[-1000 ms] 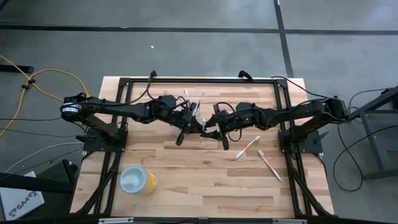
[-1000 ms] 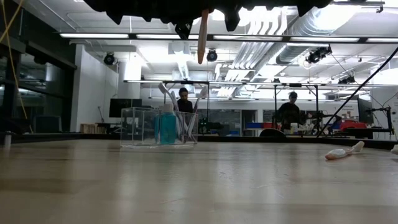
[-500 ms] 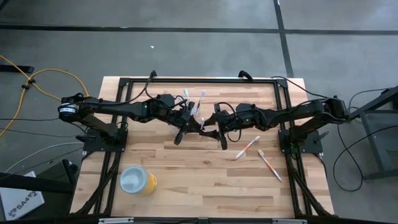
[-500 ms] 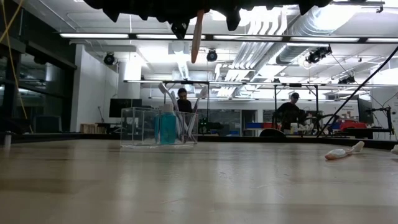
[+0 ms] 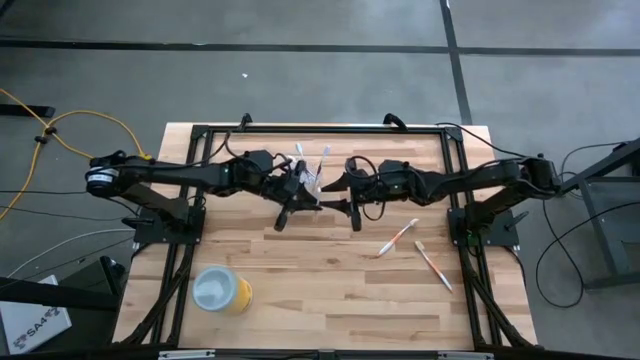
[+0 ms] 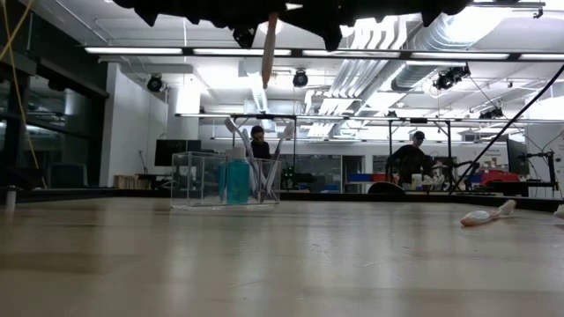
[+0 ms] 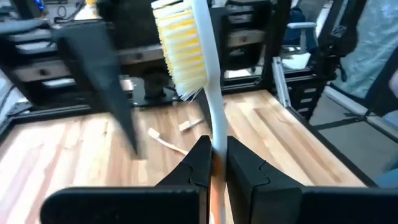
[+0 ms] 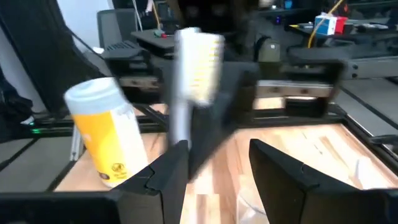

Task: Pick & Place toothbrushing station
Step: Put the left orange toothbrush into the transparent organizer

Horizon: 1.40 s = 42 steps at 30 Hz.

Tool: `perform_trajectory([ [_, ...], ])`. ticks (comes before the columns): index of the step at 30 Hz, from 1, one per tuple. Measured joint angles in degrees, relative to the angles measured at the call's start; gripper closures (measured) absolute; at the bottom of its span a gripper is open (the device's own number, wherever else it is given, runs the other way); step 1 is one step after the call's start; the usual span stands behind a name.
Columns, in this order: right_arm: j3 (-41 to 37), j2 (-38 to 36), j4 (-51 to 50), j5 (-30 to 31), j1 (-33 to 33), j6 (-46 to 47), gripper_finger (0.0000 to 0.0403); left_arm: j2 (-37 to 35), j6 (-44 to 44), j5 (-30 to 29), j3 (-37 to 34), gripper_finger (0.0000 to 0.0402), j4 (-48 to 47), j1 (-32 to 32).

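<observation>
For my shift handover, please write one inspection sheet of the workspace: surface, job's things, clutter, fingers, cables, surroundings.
Surface: wooden table, dark frame on it.
Job's things: clear holder with blue tube and brushes, at the table's far middle; two toothbrushes lying on the right.
Clutter: yellow cup, near left.
Fingers: left gripper shut on a yellow-bristled toothbrush; right gripper open.
Cables: yellow cable on the floor, left.
Surroundings: two people behind, far off.

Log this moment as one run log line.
left gripper: shut on toothbrush, raised | right gripper: open, beside it | clear cup: holds brushes | two toothbrushes on table
</observation>
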Motion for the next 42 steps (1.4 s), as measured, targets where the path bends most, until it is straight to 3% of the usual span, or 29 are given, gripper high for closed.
perform_trajectory([
  [11,0.0,0.1,0.0,0.5,-0.1,0.0,0.024,-6.6,-1.2,-1.2,-6.6,0.0387,0.4,2.3],
  [18,0.0,0.1,-0.5,0.4,-0.1,1.2,0.024,-11.8,-4.4,-6.3,-14.8,0.0387,5.1,4.7],
  [30,0.0,0.1,-1.9,0.3,1.6,1.8,0.024,-18.6,-4.6,-21.4,-24.6,0.0387,7.8,4.9],
  [42,0.0,0.0,-1.9,0.3,4.2,1.8,0.024,-18.8,-7.3,-26.3,-31.5,0.0387,14.0,4.9],
])
